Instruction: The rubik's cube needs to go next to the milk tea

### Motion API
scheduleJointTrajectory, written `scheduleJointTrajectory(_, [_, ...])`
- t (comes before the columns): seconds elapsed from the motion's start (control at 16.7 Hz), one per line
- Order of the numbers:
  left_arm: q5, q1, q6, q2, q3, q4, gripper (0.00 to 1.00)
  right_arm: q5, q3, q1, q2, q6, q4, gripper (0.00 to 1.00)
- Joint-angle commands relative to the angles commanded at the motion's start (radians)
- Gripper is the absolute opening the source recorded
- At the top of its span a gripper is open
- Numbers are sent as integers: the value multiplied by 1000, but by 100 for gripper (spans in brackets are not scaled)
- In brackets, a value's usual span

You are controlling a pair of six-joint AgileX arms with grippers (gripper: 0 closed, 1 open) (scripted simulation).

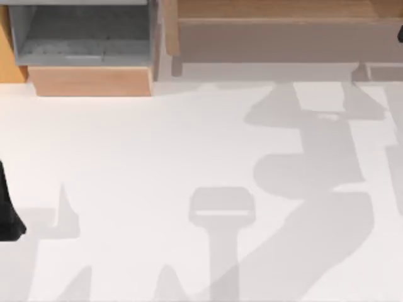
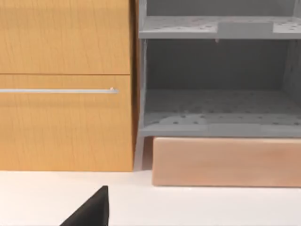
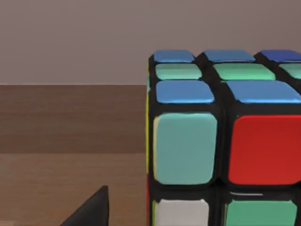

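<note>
Left arm [image 1: 7, 207]: dark segment at the top view's far left edge, low over the white table [image 1: 157, 163], parked. Its wrist view faces a wooden cabinet [image 2: 66, 117] with 1 horizontal metal handle [image 2: 59, 91], and beside that a grey open shelf unit [image 2: 221, 108] with 2 speckled shelves, standing on a pale wooden base [image 2: 225, 162]. A black finger tip [image 2: 91, 212] of the left gripper juts into that view's lower edge above the white surface; whether the fingers are apart or together cannot be told

Right arm [image 1: 400, 33]: a small dark sliver at the top view's far right edge, up by the long wooden shelf [image 1: 283, 28] at the back of the table. A black finger tip [image 3: 91, 212] of the right gripper shows at the lower edge of its wrist view; spread of the claw cannot be told

Rubik's cube [image 3: 221, 141]: very close before the right wrist camera, resting on a brown wooden surface [image 3: 70, 160] with a plain grey-brown wall [image 3: 94, 37] behind. Black edges; stickers seen in blue, pale green, red and white, with a thin yellow strip along 1 side. The cube stands just beside the visible finger tip, with a gap between them; no contact can be seen

Top view also carries the grey shelf unit [image 1: 82, 31] at upper left and broad grey shadows [image 1: 302, 189] across the table
</note>
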Motion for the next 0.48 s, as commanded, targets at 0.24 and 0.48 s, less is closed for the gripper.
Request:
scheduleJointTrajectory(0.24, [0,0,0,0,0,0,100,3,81,3,50,0,-31,100])
scheduleJointTrajectory(0.48, [0,0,0,0,0,0,100,3,81,3,50,0,-31,92])
